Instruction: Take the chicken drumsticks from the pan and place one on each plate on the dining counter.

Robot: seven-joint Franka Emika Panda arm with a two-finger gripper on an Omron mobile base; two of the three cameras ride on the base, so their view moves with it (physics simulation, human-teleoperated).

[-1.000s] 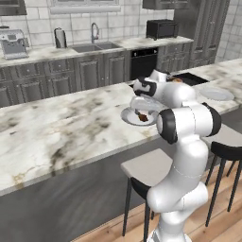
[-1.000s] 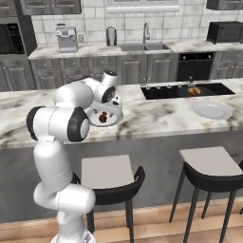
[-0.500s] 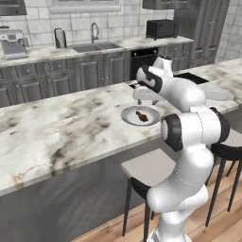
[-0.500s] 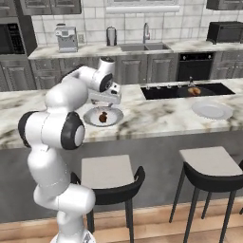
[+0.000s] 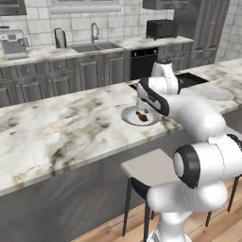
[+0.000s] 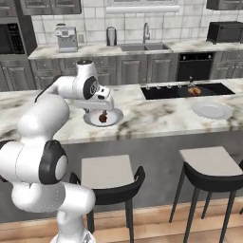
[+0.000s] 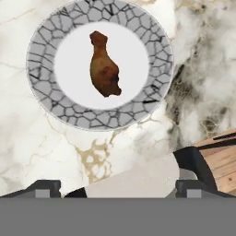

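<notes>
Veined marble dining counter [image 5: 71, 127] (kitchen behind) bears drumstick [image 7: 105, 66] on plate [image 7: 44, 103].

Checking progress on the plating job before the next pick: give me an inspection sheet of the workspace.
Surface: dining counter, veined marble.
Job's things: one drumstick lies on the near plate; second plate bare; second drumstick sits in the pan on the cooktop.
Clutter: nothing seen.
End effector: open, above the filled plate, holding nothing.
Cables: nothing seen.
Surroundings: stools, sink, coffee machine behind.
</notes>
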